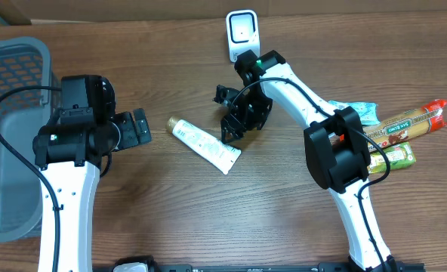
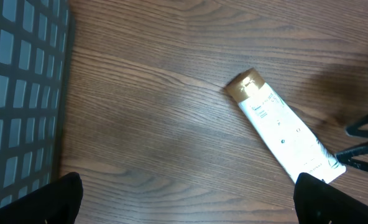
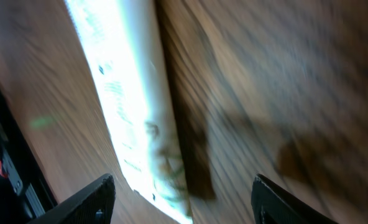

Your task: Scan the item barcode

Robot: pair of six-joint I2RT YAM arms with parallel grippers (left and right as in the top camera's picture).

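White squeeze tube with gold cap [image 1: 203, 143] lies at frame centre. Right gripper [image 1: 229, 134] hovers over its crimped end, jaws apart, holding nothing; left gripper [image 1: 139, 127] gapes empty. We would straddle the tube squarely before closing, then face its barcode toward the white scanner [image 1: 241, 30], upper centre.

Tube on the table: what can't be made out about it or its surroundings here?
- Barcode on the tube: print too small overhead and in the left wrist view; blurred in the right wrist view.
- Snack packets: partly hidden behind the right arm, overhead.
- Basket: cut off by the left edge, overhead.
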